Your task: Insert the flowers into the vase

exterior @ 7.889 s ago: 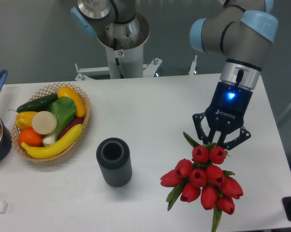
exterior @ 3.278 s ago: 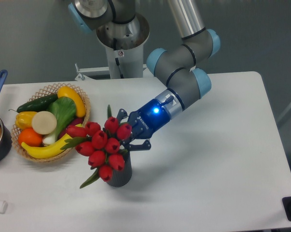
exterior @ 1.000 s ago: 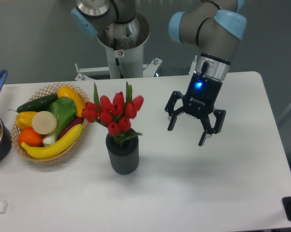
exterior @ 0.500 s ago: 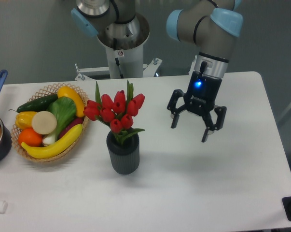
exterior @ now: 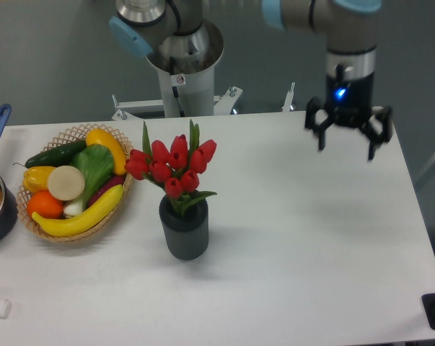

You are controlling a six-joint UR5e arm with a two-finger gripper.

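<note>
**Q:** What had changed in this view, starting with the largest item?

**A:** My arm had swung up and back toward the far right of the table point(exterior: 289, 238). My gripper point(exterior: 345, 148) hung there with its fingers spread wide and nothing between them; half a second earlier it had hovered lower and closer to the bunch.

**Q:** And the task objects?

**A:** The vase point(exterior: 184, 232) stood upright well left of my gripper in this view and nearer the camera. The flowers point(exterior: 171, 168) sat stems-down in it, unmoved. I judged the insertion complete, with only withdrawal remaining.
</note>
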